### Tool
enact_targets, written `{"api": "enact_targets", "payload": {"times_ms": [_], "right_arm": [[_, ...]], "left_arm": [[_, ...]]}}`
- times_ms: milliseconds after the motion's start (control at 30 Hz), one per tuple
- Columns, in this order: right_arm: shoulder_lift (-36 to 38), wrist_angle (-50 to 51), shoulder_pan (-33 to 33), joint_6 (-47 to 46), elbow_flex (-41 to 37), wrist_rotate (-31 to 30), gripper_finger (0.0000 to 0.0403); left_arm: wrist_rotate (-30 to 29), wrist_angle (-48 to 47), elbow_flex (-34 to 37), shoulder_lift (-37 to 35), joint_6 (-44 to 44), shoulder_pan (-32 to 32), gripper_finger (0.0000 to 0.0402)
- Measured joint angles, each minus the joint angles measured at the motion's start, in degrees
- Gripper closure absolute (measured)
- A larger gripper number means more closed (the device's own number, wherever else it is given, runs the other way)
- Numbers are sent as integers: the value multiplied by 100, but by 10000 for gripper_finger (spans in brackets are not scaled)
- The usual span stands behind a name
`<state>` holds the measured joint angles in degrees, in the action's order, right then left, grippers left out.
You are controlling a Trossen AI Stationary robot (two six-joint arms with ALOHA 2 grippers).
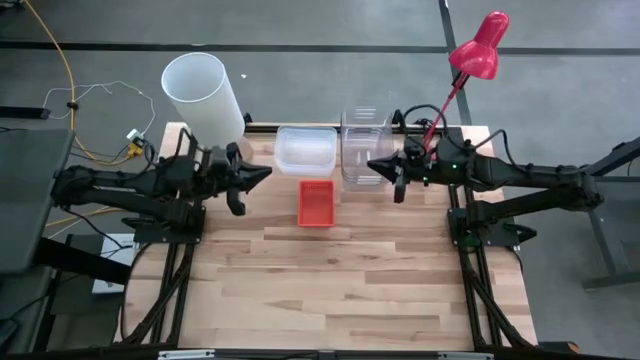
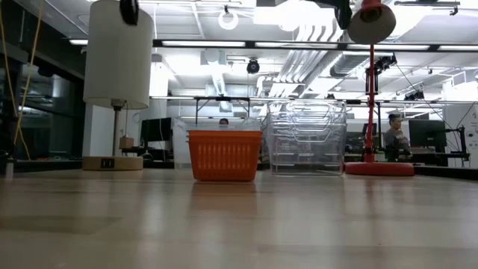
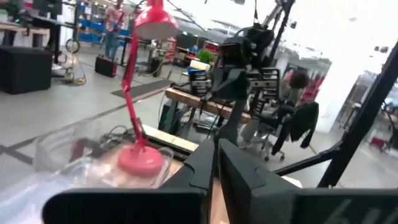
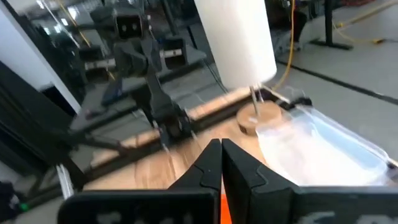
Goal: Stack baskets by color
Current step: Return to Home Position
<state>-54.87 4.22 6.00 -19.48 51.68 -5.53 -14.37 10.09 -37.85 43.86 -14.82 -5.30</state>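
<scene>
White lamp shade stands at the back-left corner of the table. My left gripper hangs just in front of it, raised off the wood. Its fingers are pressed together with nothing between them, tips pointing toward centre. Next come the shallow clear bins, nested at back centre. The orange basket sits just in front of them, upright; I can't tell how many are nested in it. The tall clear bins sit beside the shallow ones, with several rims showing stacked in the low view. My right gripper is up over their right edge, fingers together and empty, pointing left. Red desk lamp stands at back right. A person is in the room beyond.
</scene>
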Motion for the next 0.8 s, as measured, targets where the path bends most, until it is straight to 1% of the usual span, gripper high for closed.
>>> {"api": "enact_targets", "payload": {"times_ms": [100,167,367,433,600,800], "right_arm": [[0,294,0,-6,0,1,403],[-1,370,0,-142,0,-1,403],[2,214,0,-635,0,-2,402],[2,151,0,-735,0,-1,402],[2,130,-2,-750,0,113,402],[2,127,-2,-751,0,196,402]], "left_arm": [[-22,70,535,-398,-173,-2,399],[-22,50,803,-682,-241,0,398],[-7,6,1551,-1623,-213,-102,401],[93,-20,1809,-2000,-220,-179,401],[405,-41,2385,-2832,-510,-367,401],[429,-116,2984,-3506,-889,-407,401]]}}
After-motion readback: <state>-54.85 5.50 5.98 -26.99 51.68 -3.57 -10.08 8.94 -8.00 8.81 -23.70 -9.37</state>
